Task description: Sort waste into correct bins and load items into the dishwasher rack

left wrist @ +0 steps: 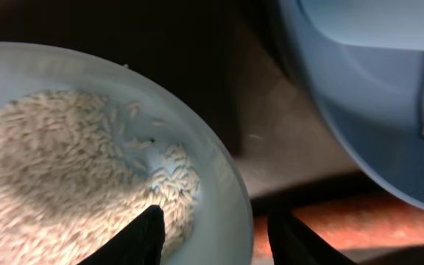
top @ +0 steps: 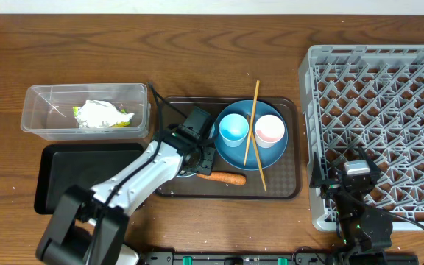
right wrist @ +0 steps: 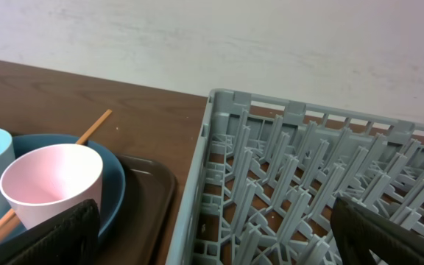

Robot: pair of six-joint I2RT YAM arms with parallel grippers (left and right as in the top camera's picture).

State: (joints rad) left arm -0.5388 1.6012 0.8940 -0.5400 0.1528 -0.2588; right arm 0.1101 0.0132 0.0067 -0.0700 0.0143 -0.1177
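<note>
The left jaws sit apart, one on each side of the rim of the bowl (left wrist: 216,151). Far right of the bowl, the right jaws gape wide.

Left arm (top: 144,174): white shells on the long parts, black joints between them, and a big black block at the near end.
Left cable (top: 158,107): thin and black, beside the far part of this arm.
Left gripper (left wrist: 216,237): two matt black fingers with rounded tips.
Right arm (top: 359,213): black all over, with a small grey block on top.
Right gripper (right wrist: 212,239): two black fingers with a grainy surface.
</note>
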